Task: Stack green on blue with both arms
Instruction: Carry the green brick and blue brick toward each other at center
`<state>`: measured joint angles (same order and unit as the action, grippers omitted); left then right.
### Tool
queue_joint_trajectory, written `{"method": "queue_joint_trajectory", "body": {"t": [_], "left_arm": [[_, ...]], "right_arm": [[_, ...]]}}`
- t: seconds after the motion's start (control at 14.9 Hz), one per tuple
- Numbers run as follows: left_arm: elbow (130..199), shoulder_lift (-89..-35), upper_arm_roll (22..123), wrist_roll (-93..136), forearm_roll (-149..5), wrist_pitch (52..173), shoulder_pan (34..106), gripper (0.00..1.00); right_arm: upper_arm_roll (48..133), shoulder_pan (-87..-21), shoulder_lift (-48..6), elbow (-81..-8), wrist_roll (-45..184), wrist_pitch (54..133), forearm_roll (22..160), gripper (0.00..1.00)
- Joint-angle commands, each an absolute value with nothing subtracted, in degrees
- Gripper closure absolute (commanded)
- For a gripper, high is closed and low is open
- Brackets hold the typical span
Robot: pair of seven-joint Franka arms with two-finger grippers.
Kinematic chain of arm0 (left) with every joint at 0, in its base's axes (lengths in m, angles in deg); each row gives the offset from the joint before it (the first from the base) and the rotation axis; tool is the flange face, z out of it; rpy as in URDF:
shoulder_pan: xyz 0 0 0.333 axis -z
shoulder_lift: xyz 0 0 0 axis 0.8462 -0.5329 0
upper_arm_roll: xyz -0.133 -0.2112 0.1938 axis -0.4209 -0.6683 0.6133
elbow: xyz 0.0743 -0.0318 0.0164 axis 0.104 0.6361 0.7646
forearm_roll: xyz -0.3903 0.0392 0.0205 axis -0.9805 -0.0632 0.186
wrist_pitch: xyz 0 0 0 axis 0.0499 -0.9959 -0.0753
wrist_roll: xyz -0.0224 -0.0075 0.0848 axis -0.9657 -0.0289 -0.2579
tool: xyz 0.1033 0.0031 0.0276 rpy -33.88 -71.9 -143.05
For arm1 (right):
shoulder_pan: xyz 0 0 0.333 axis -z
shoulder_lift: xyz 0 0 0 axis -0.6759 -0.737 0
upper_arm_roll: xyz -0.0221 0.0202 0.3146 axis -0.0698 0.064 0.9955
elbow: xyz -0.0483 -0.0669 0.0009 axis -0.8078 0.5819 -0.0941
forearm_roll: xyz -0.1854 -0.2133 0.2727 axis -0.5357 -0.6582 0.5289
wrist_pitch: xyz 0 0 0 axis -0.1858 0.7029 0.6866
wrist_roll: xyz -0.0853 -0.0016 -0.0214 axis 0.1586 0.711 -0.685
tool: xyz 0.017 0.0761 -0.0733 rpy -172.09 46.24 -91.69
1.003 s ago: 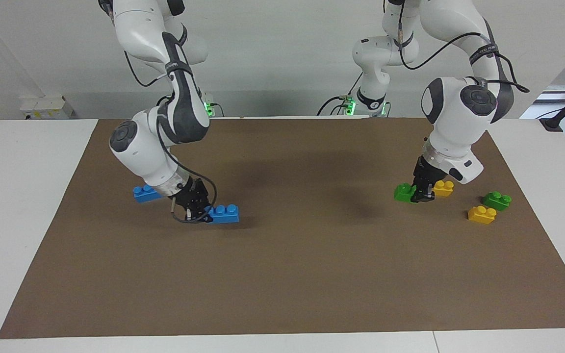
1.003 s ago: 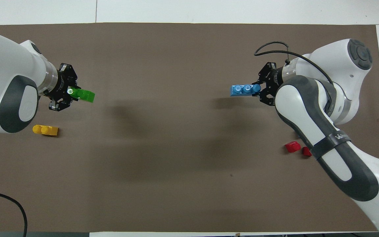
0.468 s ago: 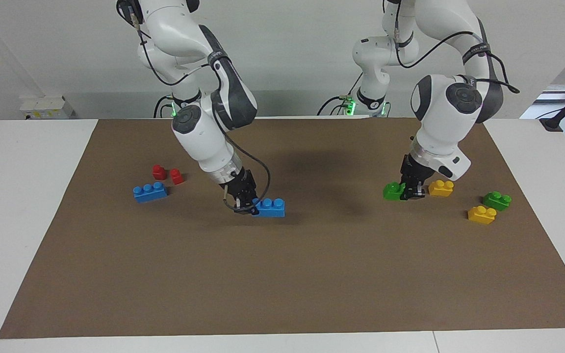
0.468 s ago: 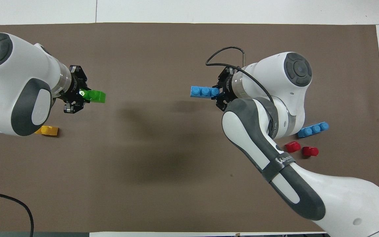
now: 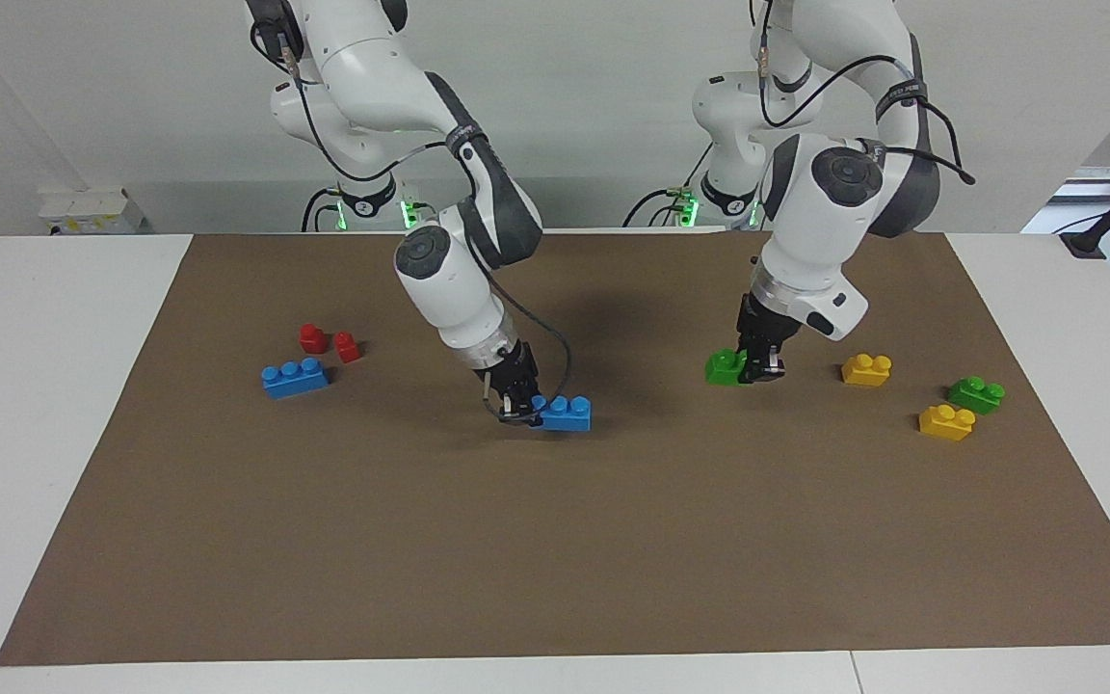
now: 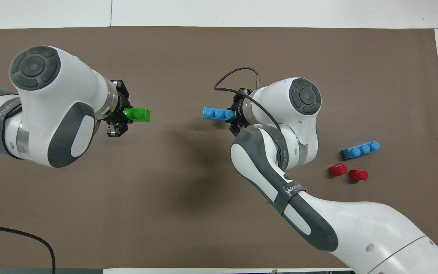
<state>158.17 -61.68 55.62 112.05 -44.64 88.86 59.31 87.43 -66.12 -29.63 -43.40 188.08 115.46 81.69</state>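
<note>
A: Holding what, each gripper?
B: I see the left gripper (image 5: 765,371) clamped on green (image 5: 726,367), the right gripper (image 5: 519,413) clamped on blue (image 5: 567,413), both bricks over mid-mat (image 5: 613,540), well apart.

White arms (image 5: 459,289), grey joints, black cables

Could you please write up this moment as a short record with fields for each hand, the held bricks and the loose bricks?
left hand: shut on green brick, above the mat
right hand: shut on blue brick, near the mat's middle
stack: not yet made; held bricks apart
loose at right arm's end: second blue brick, two red bricks
loose at left arm's end: two yellow bricks, second green brick
</note>
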Motion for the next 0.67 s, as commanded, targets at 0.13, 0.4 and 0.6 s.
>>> {"method": "queue_joint_trajectory", "body": {"t": [0.13,0.4,0.6], "left_arm": [[160.70,-60.17,56.04,116.24,-44.94,93.44,62.45,1.00],[162.01,-60.17,56.13,118.35,-44.50,94.41,66.05,1.00],[162.28,-60.61,56.13,120.37,-44.24,95.37,67.90,1.00]], "right_arm": [[87.23,-68.26,-31.80,-43.58,189.07,117.67,82.78,1.00],[87.23,-68.80,-31.80,-44.99,186.87,118.19,81.98,1.00],[87.23,-69.85,-32.77,-45.08,186.78,119.77,82.07,1.00]]}}
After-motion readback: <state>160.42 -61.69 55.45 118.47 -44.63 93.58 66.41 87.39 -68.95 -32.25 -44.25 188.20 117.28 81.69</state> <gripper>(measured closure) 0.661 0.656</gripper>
